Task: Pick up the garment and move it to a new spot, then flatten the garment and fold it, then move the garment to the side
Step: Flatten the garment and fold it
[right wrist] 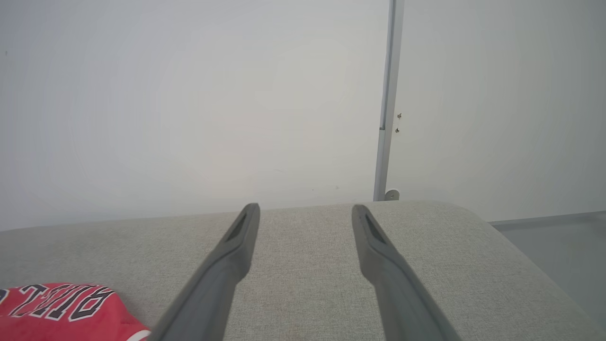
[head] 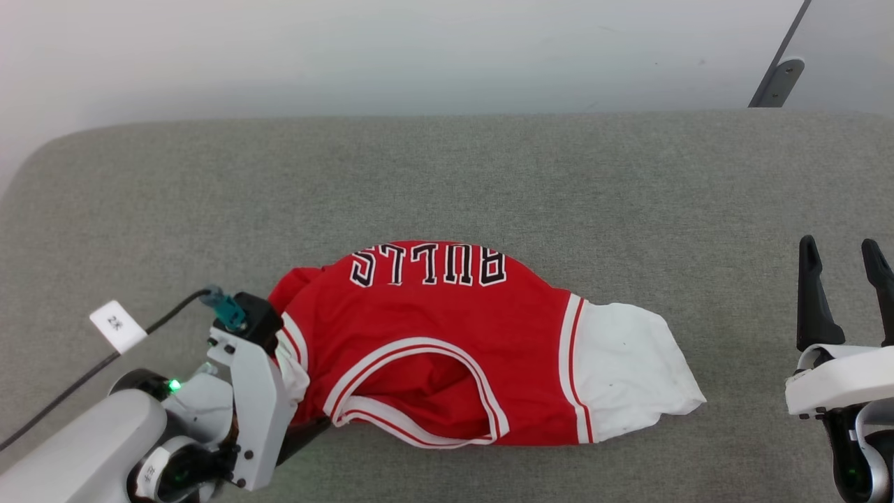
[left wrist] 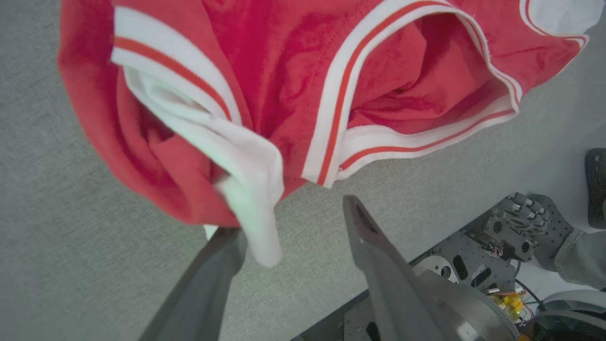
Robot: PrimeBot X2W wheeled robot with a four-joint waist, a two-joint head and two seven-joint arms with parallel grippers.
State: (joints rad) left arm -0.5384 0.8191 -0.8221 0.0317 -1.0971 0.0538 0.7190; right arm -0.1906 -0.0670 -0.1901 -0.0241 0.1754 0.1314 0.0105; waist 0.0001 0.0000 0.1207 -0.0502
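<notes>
The garment [head: 433,328] is a red jersey with black "BULLS" lettering, lying crumpled on the grey padded surface [head: 489,175], one white sleeve spread to the right. Its left end is bunched against my left gripper [left wrist: 289,215], which is open. In the left wrist view a white sleeve fold of the garment [left wrist: 284,71] droops over the tip of the left finger [left wrist: 208,274], and nothing is pinched. My right gripper [head: 838,244] is open at the right edge, apart from the cloth. In the right wrist view its fingers [right wrist: 222,270] point over bare padding, with the garment [right wrist: 61,308] at the lower left.
The padded surface ends at a white wall behind, where a metal post [head: 775,77] stands at the upper right. A tagged cable [head: 117,325] runs to my left wrist. Below the front edge are the robot base [left wrist: 473,274] and a person's leg [left wrist: 582,251].
</notes>
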